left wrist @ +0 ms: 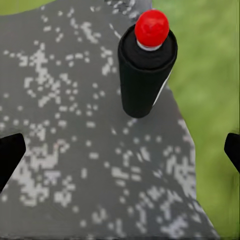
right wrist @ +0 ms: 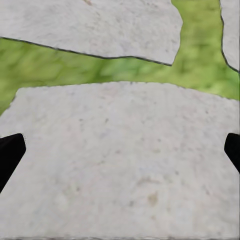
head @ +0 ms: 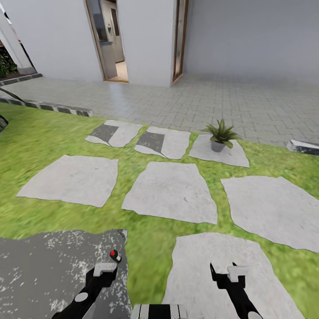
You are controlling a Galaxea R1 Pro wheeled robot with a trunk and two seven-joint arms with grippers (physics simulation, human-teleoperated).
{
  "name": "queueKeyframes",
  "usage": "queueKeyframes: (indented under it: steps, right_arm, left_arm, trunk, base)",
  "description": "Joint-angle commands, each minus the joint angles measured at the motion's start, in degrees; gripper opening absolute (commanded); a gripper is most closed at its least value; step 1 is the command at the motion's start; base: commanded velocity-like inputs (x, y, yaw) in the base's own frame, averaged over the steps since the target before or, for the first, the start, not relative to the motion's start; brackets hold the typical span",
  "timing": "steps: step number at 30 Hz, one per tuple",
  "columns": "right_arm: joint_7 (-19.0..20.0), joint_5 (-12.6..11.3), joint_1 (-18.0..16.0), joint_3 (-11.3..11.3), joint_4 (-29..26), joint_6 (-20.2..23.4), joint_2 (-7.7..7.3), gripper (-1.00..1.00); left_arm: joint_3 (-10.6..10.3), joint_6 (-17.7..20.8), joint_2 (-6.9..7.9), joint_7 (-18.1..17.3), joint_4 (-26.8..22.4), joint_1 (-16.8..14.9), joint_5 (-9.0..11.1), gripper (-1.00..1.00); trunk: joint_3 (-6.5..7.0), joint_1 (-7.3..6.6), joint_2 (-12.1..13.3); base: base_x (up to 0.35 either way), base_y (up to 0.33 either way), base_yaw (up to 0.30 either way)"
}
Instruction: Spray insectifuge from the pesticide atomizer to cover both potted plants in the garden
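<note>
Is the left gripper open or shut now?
Open. In the left wrist view, the left gripper's two dark fingertips stand far apart at opposite edges, with nothing held between them.

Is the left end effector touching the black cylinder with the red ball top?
Apart. In the left wrist view the black cylinder with the red ball top stands beyond both spread fingertips, with speckled grey slab between.

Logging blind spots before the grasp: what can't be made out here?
- Second potted plant: one potted plant shows in the head view.
- Dark cylinder, left wrist view: trigger head not discernible; red top faces camera.
- Left end effector finger pads: cut off by frame edges.
</note>
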Motion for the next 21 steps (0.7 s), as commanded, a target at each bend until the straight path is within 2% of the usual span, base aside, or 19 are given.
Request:
queueKeyframes:
  steps: [1, 5, 21]
  right_arm:
    - [0.0, 0.0, 0.0, 0.0, 0.0, -0.2, -0.01, 1.0]
    - [0.0, 0.0, 0.0, 0.0, 0.0, -0.2, -0.01, 1.0]
    - [0.0, 0.0, 0.0, 0.0, 0.0, -0.2, -0.01, 1.0]
  left_arm:
    - [0.0, -0.2, 0.0, 0.0, 0.1, 0.0, -0.1, 1.0]
    - [0.0, -0.3, -0.04, 0.0, 0.1, 0.0, -0.1, 1.0]
    - [0.0, -0.3, 0.0, 0.0, 0.1, -0.1, -0.1, 1.0]
  trunk:
    - [-0.35, 0.01, 0.0]
    - [-1.04, 0.06, -0.1]
    - [-1.08, 0.06, -0.1]
  base:
    - [0.0, 0.0, 0.097]
    - [0.0, 0.0, 0.083]
    - [0.0, -0.053, 0.006]
